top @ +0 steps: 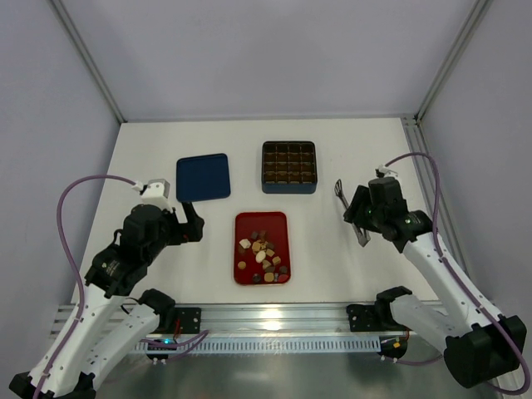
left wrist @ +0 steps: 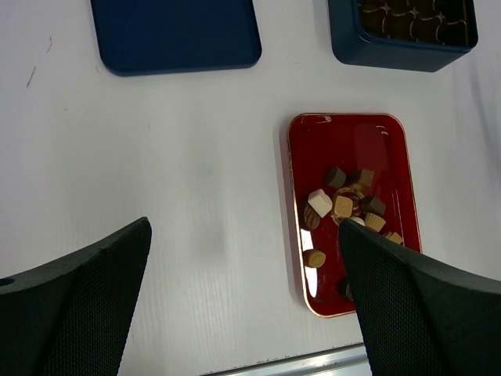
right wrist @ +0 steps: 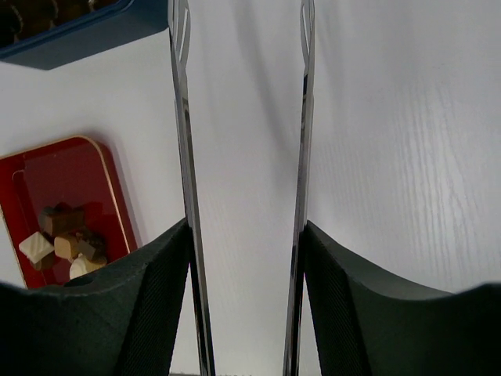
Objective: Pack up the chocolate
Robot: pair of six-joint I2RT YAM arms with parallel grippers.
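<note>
The chocolate (top: 263, 253) is a loose heap of small pieces in dark brown, tan and cream-white, some square and some rounded. They lie mixed together in the near half of a flat red tray (top: 249, 223), many touching or leaning on each other. 1 tan piece lies slightly apart at the heap's left side.
</note>
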